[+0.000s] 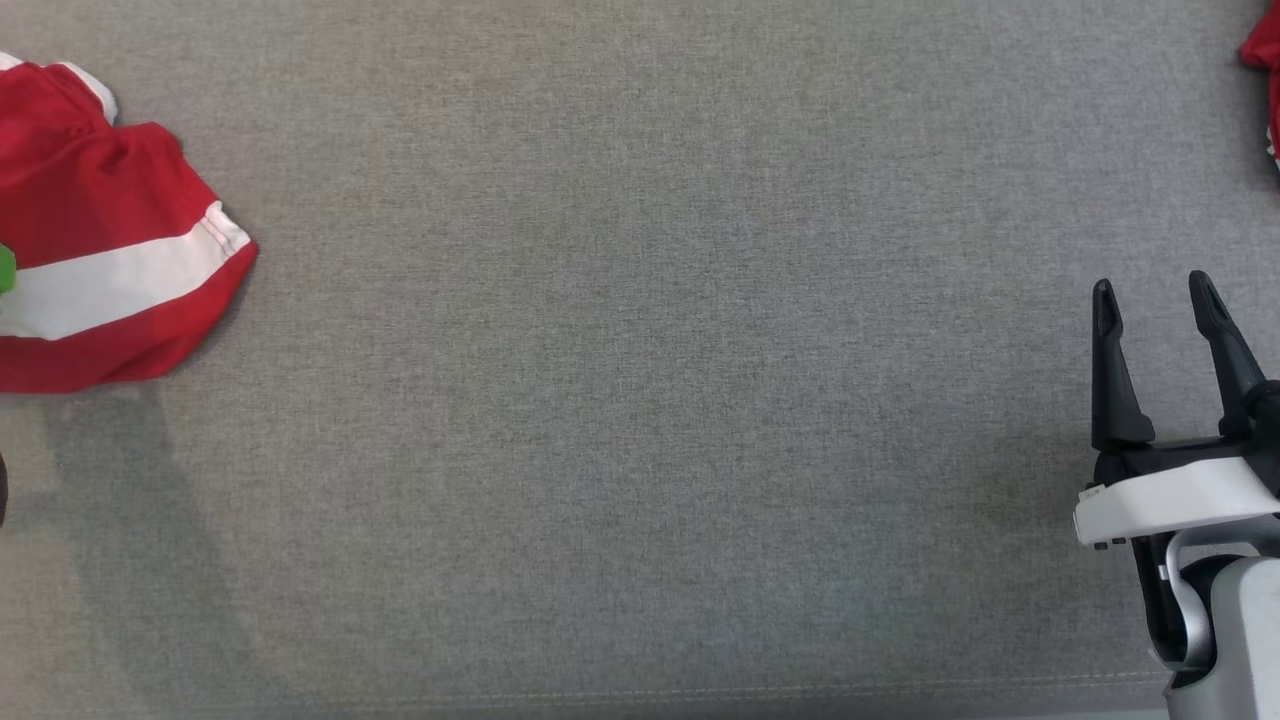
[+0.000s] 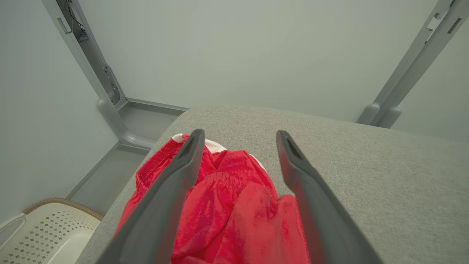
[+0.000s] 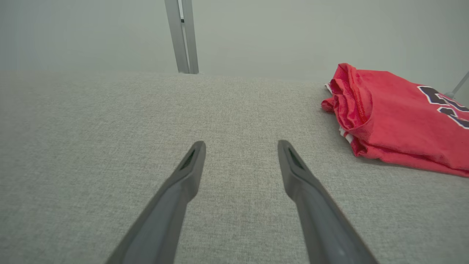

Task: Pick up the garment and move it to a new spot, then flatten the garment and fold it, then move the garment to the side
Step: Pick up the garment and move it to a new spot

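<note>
Findings: the garment [image 2: 234, 205], red with a white band, lies crumpled at the left end of the table [image 1: 640, 400], close to the corner and bunched along the edge; a pale basket [image 2: 40, 234] stands on the floor below that corner.

Left gripper [image 2: 240, 134]: fingers spread wide, straddling the heap from above; nothing is pinched; whether the tips touch the cloth cannot be told.

Right gripper [image 1: 1152, 287]: fingers spread, empty, over bare table at the right side, well apart from the garment; a folded shirt [image 3: 399, 121], red with dark lettering, lies near it at the far right.

Assessment: the pick-up is not yet made; flattening and folding are all to come.

Risks:
- a close on a loose top fold alone would likely lift one layer and let the rest trail; this near the edge, the trailing cloth could slide off toward the basket;
- a pull along the edge rather than inward would cause the same loss;
- a drop too far right could disturb the folded shirt.
</note>
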Motion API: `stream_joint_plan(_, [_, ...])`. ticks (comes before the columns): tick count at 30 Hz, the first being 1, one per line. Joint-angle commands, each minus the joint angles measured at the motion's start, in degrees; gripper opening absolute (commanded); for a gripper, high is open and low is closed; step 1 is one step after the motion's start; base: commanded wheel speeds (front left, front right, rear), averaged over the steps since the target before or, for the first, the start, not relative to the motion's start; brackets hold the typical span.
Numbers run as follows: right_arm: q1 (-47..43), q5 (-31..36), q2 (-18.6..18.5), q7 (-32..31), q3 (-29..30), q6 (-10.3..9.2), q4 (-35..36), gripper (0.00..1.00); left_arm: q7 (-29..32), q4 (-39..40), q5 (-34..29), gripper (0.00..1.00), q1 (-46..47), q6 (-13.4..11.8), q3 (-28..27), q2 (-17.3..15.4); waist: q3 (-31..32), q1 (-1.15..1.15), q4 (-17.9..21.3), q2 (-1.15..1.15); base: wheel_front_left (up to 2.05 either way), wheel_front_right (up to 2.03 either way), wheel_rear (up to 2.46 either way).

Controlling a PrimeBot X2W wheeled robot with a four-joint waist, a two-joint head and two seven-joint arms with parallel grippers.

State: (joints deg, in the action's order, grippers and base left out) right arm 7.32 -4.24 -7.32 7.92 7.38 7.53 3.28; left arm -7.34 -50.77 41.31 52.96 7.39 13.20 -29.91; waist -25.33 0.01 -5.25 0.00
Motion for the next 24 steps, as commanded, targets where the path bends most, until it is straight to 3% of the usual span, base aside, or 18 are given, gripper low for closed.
stream_joint_plan(1, [0.7, 0.4, 0.2, -0.1, 0.0, -0.1, 0.3, 1.0, 2.5, -1.7, 1.4, 1.0, 0.4, 0.2, 1.3, -0.4, -1.9, -0.01, 1.9, 0.0, 0.0, 0.0, 0.0])
stream_joint_plan(12, [1.7, 0.8, 0.7, 0.0, -0.8, -0.09, 0.2, 1.0, 16.2, -8.8, 10.2, 1.0, -0.3, 0.2, 6.5, -0.7, -3.0, -0.01, 3.0, 0.0, 0.0, 0.0, 0.0])
stream_joint_plan(13, [1.8, 0.8, 0.7, 0.0, -0.8, -0.09, 0.2, 1.0, 17.0, -9.6, 10.6, 0.52, -0.1, 0.2, 6.8, -0.9, -3.0, -0.01, 3.0, 0.0, 0.0, 0.0, 0.0])
stream_joint_plan(14, [1.9, 0.8, 0.8, -0.1, -0.8, -0.09, 0.2, 1.0, 17.5, -10.2, 10.8, 0.14, 0.1, 0.2, 7.0, -1.0, -3.0, -0.01, 3.1, 0.0, 0.0, 0.0, 0.0])
stream_joint_plan(15, [2.0, 0.9, 0.8, -0.1, -0.9, -0.1, 0.2, 1.0, 18.2, -11.0, 11.2, 0.0, 0.2, 0.2, 7.3, -1.0, -3.0, -0.01, 3.2, 0.0, 0.0, 0.0, 0.0])
stream_joint_plan(18, [2.2, 0.9, 1.0, 0.1, -1.1, -0.1, -0.1, 1.0, 18.8, -12.5, 11.4, 0.0, 0.7, 0.2, 8.1, -1.0, -2.8, -0.01, 3.5, 0.0, 0.0, 0.0, 0.0])
stream_joint_plan(24, [1.8, 0.3, 1.5, 1.0, -1.2, -0.09, -1.6, 1.0, 13.6, -12.5, 11.5, 0.0, 2.0, 0.1, 8.8, -1.9, -0.2, -0.01, 3.8, 0.0, 0.0, 0.0, 0.0])
